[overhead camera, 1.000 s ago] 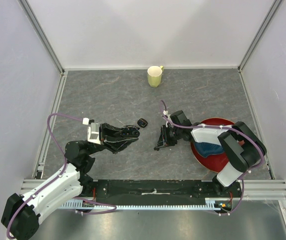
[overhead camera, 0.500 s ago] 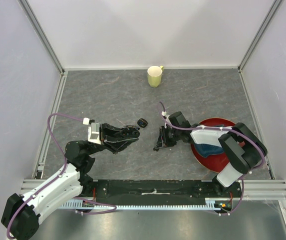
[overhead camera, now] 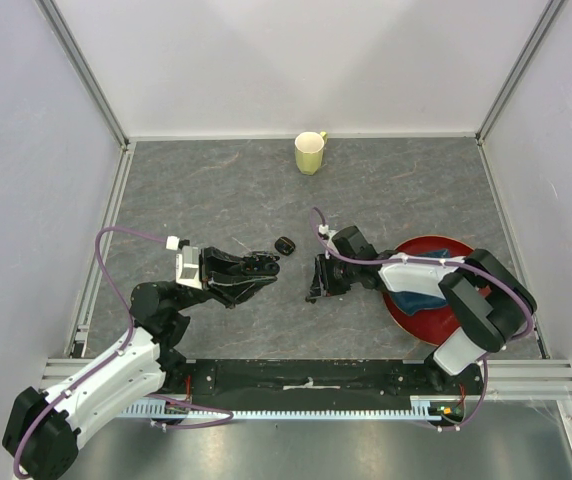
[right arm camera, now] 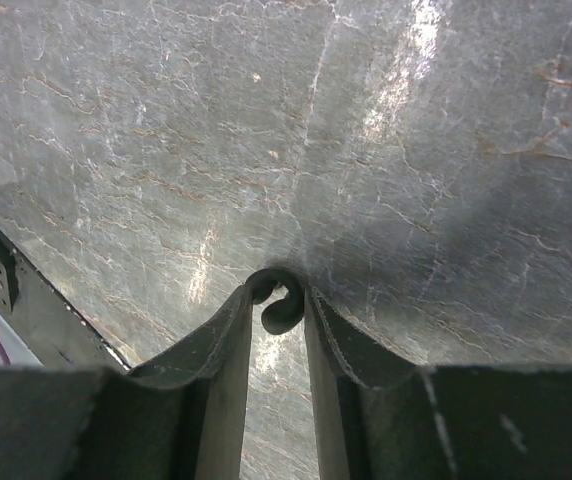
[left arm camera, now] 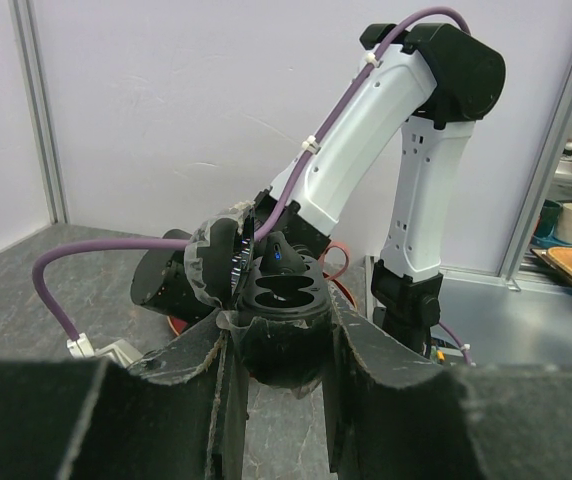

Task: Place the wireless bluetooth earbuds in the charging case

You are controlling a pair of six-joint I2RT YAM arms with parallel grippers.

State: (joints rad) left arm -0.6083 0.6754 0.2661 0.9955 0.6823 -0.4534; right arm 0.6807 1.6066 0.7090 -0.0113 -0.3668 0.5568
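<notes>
Two robot arms reach over a grey stone-patterned table (overhead camera: 206,190). A yellow-green mug (overhead camera: 310,152) stands well beyond both grippers near the back wall, and a red plate (overhead camera: 421,322) lies behind the right gripper (overhead camera: 316,290), partly covered by that arm's own forearm. A small black object lies on the table between the two grippers.

From the left wrist, the white right arm (left arm camera: 406,130) and its purple cable (left arm camera: 86,255) fill the background just past the fingertips. The left gripper (left arm camera: 281,330) is clamped on the charging case (left arm camera: 284,300), which sits between its two fingers. The case's two hollow seats face up and its raised part shows a small blue light on the far side.

From the right wrist, the right gripper (right arm camera: 278,300) points down at the table. A curled black earbud (right arm camera: 278,318) lies between the very tips of its part-open fingers. The earbud still rests on the table.
</notes>
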